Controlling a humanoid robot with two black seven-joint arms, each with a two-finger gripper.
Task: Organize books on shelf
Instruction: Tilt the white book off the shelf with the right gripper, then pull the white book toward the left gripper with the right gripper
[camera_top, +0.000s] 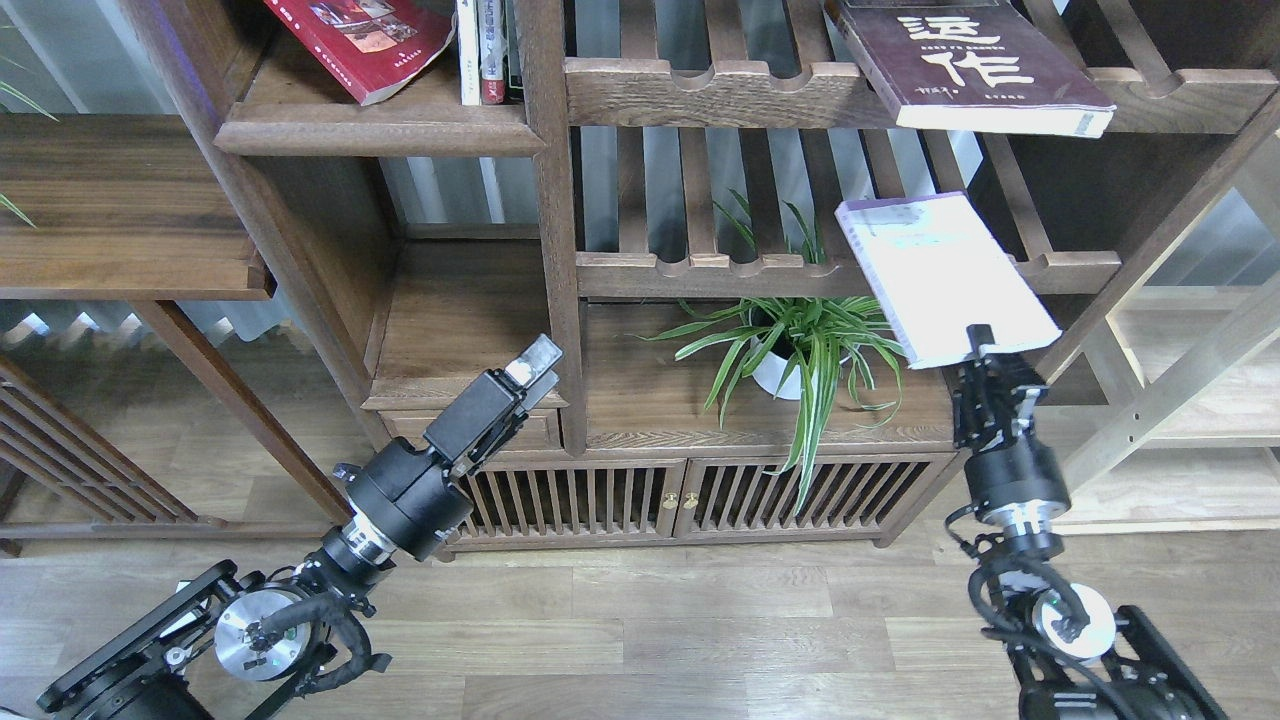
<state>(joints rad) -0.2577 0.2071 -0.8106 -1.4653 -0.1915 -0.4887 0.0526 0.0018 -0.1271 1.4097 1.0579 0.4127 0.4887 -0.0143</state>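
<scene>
Head view: right end effector clamped on the lavender book's lower edge, book tilted, lifted off the slatted shelf. Left end effector empty; how far open, hard to tell. Red book on the solid shelf; maroon book top right.

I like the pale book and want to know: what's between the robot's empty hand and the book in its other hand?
In the head view, the potted spider plant sits between the left gripper and the lavender-white book, with the bookcase's upright post too.
</scene>
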